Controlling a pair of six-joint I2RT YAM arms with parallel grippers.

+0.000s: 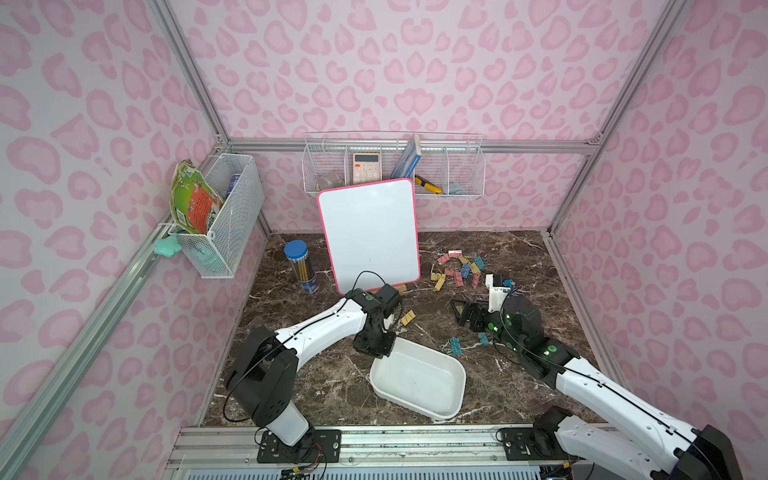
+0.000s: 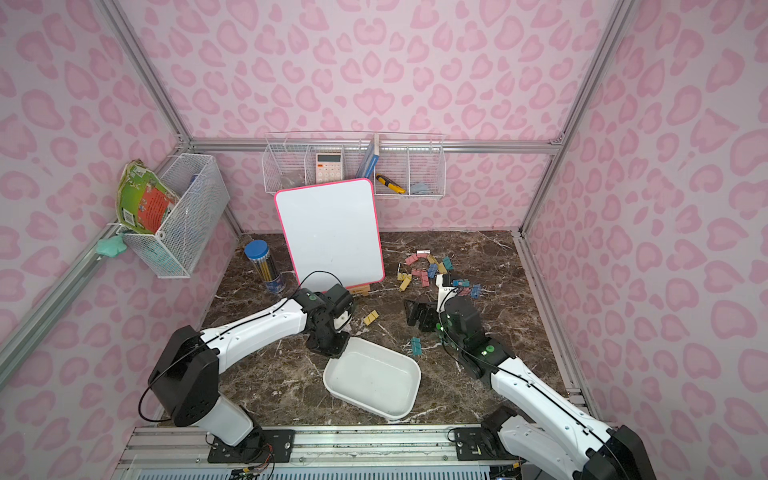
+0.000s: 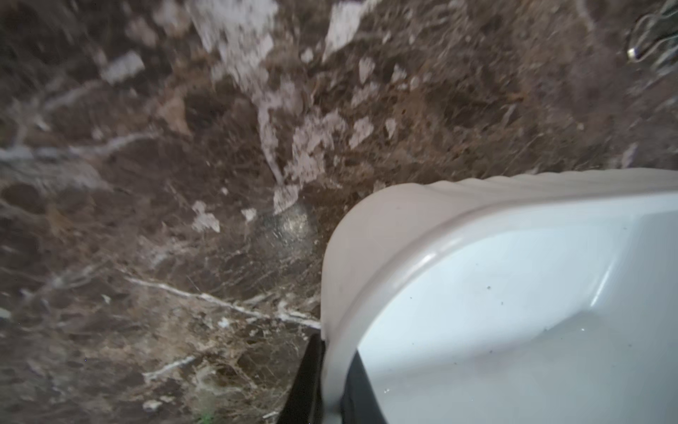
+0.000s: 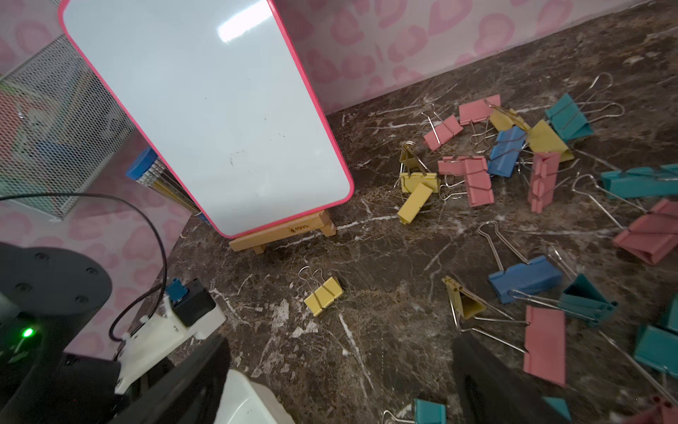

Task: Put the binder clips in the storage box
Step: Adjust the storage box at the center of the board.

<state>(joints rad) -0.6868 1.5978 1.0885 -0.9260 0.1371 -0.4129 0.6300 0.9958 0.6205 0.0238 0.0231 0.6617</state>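
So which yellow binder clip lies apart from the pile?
The yellow binder clip lying singly between the shallow white plastic box and pink-framed whiteboard; other yellows are clustered.

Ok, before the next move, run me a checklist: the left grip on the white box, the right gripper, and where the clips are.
1. Left gripper shut on the storage box rim: ok, one finger on each side of the wall in the left wrist view.
2. Room in the box: ok, it is empty.
3. Right gripper open and empty: ok, fingers spread over bare table.
4. Binder clips in the box: not ok, every visible one lies on the table.
5. Box flat on the table or lifted: flat on the table.
6. Lone yellow clip free to pick: ok, it lies apart from the others.
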